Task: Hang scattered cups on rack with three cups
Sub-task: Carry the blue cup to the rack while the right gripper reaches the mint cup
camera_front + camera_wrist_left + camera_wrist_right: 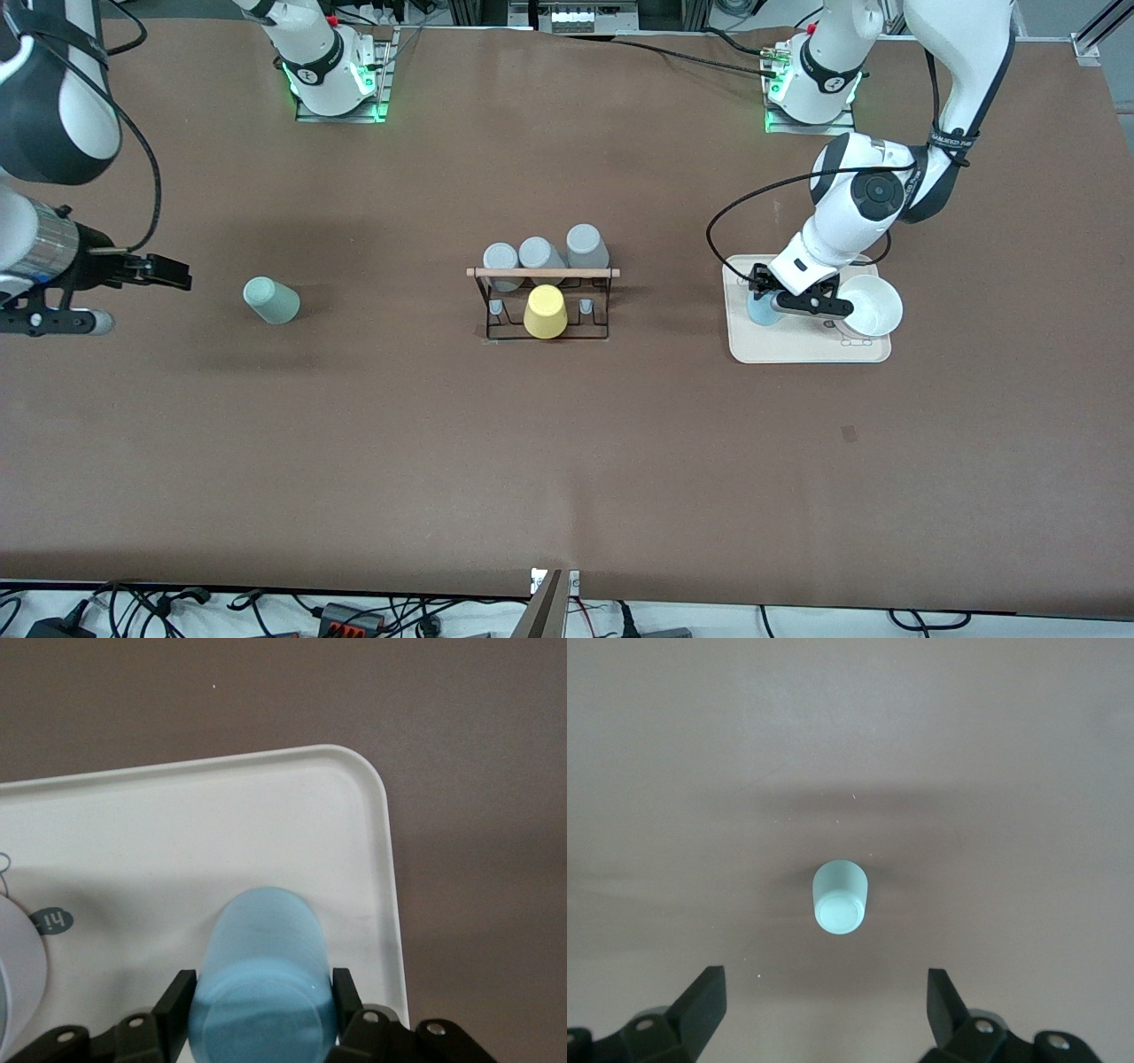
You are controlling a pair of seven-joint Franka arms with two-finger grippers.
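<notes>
Left pincer (262,1014) is clamped around the blue cup (264,979) on the tray (372,815); the rack (547,306) lies toward the bench's middle. Right pincer (824,1001), fingers spread, moves toward the green cup (840,896).

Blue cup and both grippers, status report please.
Left gripper around blue cup on cream tray. Right gripper open above mint cup. Nothing in the way.
</notes>
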